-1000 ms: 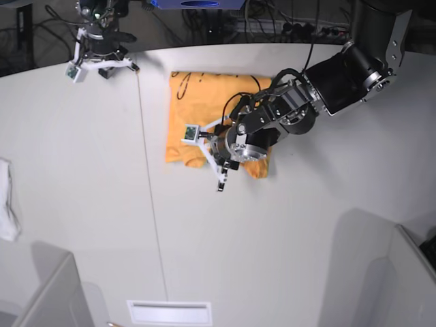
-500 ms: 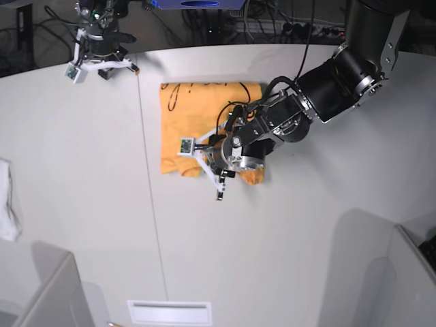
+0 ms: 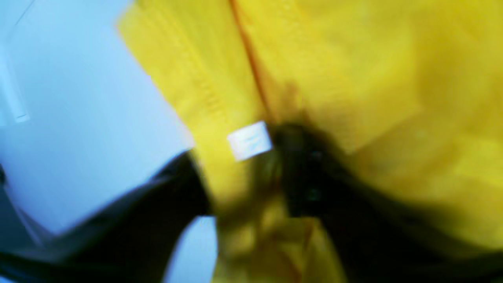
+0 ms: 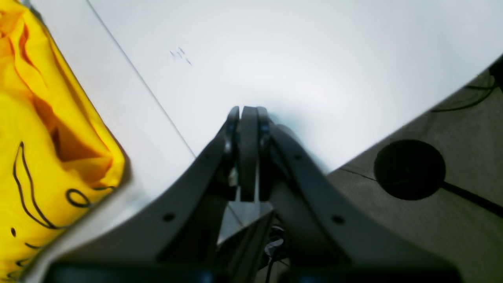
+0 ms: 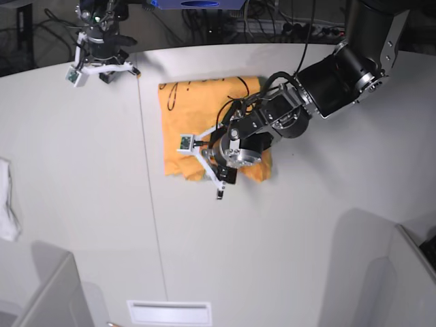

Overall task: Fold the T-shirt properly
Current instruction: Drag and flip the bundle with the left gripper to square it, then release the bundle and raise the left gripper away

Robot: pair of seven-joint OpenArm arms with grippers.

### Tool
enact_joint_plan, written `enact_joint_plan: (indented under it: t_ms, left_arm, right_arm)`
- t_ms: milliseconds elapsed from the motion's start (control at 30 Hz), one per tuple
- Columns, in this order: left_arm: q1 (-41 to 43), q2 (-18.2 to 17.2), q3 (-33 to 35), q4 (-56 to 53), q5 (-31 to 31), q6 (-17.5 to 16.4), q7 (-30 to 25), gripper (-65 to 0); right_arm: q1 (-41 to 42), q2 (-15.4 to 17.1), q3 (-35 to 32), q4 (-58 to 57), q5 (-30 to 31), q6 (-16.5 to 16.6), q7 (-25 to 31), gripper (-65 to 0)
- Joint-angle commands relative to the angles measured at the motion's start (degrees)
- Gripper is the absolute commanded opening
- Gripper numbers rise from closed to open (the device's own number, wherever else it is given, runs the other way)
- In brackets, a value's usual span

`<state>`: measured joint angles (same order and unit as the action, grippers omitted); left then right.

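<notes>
The light-orange T-shirt (image 5: 197, 112) lies folded into a rough rectangle at the table's back middle, with black cursive marks near its far edge. My left gripper (image 5: 212, 165) is low over the shirt's front edge. In the blurred left wrist view its dark fingers (image 3: 310, 177) open around a fold of the shirt (image 3: 353, 70) beside a small white tag (image 3: 249, 140). My right gripper (image 5: 102, 67) is at the back left corner. In the right wrist view it (image 4: 247, 118) is shut and empty above bare table, with the shirt (image 4: 43, 129) to its left.
A small white cloth (image 5: 7, 204) lies at the table's left edge. A thin seam (image 5: 146, 177) runs front to back, left of the shirt. Grey panels stand at the front corners (image 5: 51, 293) (image 5: 402, 279). Cables lie behind the back edge.
The left gripper moved a little left and to the front, and the shirt's front edge shifted with it. The whole shirt slid slightly left. The right gripper turned slightly in place.
</notes>
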<state>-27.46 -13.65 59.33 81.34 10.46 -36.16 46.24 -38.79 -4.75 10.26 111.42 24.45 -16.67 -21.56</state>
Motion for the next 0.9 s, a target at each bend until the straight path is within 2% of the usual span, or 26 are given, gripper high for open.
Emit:
enact_joint_plan:
  t_ms: [0, 100, 200, 267, 467, 567, 600, 633, 733, 767, 800, 867]
  left_arm:
    - [-0.2, -0.3, 0.1, 0.4, -1.1, -1.9, 1.3, -29.6]
    - [-1.0, -0.2, -3.7, 1.2, -1.0, -1.7, 1.3, -15.1]
    - [-1.1, 1.8, -11.5, 3.3, -1.1, -1.7, 1.3, -8.9]
    - [-1.1, 3.0, -17.2, 6.1, -1.0, -1.9, 1.3, -8.6]
    - [1.8, 2.8, -32.4, 20.2, -1.5, -1.9, 1.3, -8.7]
    - [8.2, 2.4, -38.4, 28.8, -1.5, -1.9, 1.3, -9.5]
    - [10.6, 1.3, -40.2, 30.9, -1.5, -1.9, 1.3, -12.3]
    - [13.3, -0.3, -41.8, 32.2, -1.5, -1.9, 1.0, -18.1]
    - [19.9, -4.5, -45.4, 32.8, -0.8, -1.7, -0.4, -46.1]
    - [22.4, -6.2, -46.8, 32.8, -0.8, -1.7, -1.2, -57.8]
    - [25.2, -8.2, -48.4, 32.9, -0.8, -1.7, -2.2, -65.0]
    - [30.5, -11.3, -51.1, 32.9, -1.1, -1.7, -6.0, -65.0]
  right_arm:
    - [-0.6, 0.1, -0.1, 0.9, -0.3, 0.1, 1.0, -65.0]
    - [-0.6, 0.1, -0.1, 0.9, -0.3, 0.2, 1.0, -65.0]
    - [-0.5, 0.1, -1.7, 0.7, -0.3, 0.2, 1.1, -65.0]
    - [-0.3, 0.7, -2.7, 0.1, -0.3, 0.2, 1.2, -65.0]
    - [0.9, 0.9, -3.6, -0.6, -0.3, 0.4, 1.3, -65.0]
    - [0.1, 0.9, -3.4, 0.5, -0.3, 4.3, 1.4, -65.0]
    - [-0.2, 0.9, -3.3, 0.9, -0.3, 5.5, 1.4, -65.0]
    - [-0.6, 0.9, -3.2, 1.1, -0.3, 6.2, 1.7, -65.0]
    - [-1.9, 1.3, -3.2, 1.6, -0.4, 6.6, 5.3, -65.0]
    - [-2.8, 2.2, -3.4, 1.9, -0.4, 6.6, 6.5, -65.0]
    - [-3.6, 3.6, -3.6, 1.9, -0.4, 6.6, 7.9, -65.0]
    - [-5.3, 5.3, -3.6, 2.0, -0.4, 6.6, 11.2, -65.0]
